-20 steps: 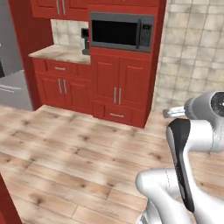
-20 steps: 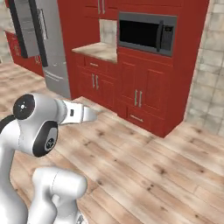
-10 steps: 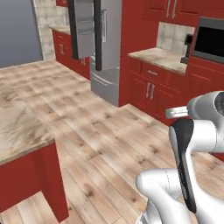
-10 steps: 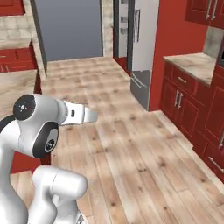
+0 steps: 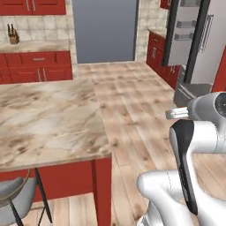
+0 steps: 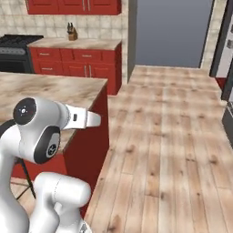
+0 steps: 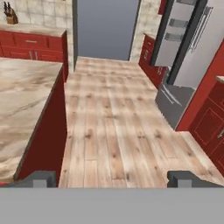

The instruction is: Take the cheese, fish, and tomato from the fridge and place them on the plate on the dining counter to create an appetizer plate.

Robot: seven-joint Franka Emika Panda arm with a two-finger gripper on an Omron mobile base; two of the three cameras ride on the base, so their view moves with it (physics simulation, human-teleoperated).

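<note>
With jaws spread wide and empty, gripper (image 7: 112, 179) pointing down the wooden floor (image 7: 114, 127), dining counter (image 7: 22, 100) left, fridge (image 7: 186, 48) far right.

The dining counter (image 5: 48, 119), a beige-brown marbled top on a red base, is the landmark at lower left. A grey stool (image 5: 15, 201) tucks under its near edge. Beyond it a knife block (image 5: 13, 35) stands on the back counter (image 5: 35, 46). Across the wooden floor (image 5: 132, 106) to its right stands the fridge (image 5: 194, 44), a door swung open.

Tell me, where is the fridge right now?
The fridge stands at the upper right of the hand view, door ajar, beside red cabinets and across the wooden floor from the counter.
</note>
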